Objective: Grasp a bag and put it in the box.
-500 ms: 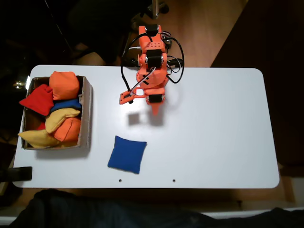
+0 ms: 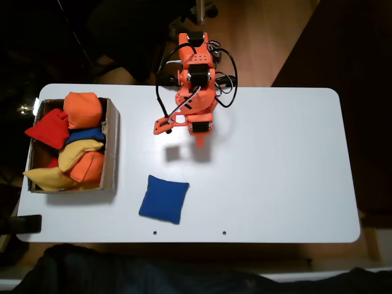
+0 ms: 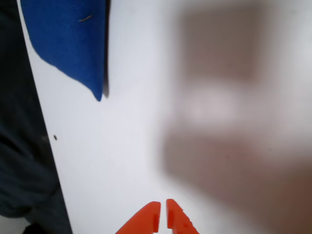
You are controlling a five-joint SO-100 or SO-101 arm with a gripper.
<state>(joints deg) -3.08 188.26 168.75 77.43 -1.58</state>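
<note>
Nothing has moved since the earlier frame. My hand (image 3: 162, 217) hangs empty, fingertips nearly together, at the wrist view's bottom edge. From it the bag (image 2: 164, 199) lies toward the fixed view's lower left on the desk (image 2: 275, 184); the box (image 2: 111, 147) sits farther left.

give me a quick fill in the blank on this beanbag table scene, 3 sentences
The beanbag lying alone on the table is ____ in colour.
In the fixed view the cardboard box sits at the table's ____ end.
In the wrist view the gripper has its orange fingertips nearly ____.

Missing words: blue; left; together
</note>
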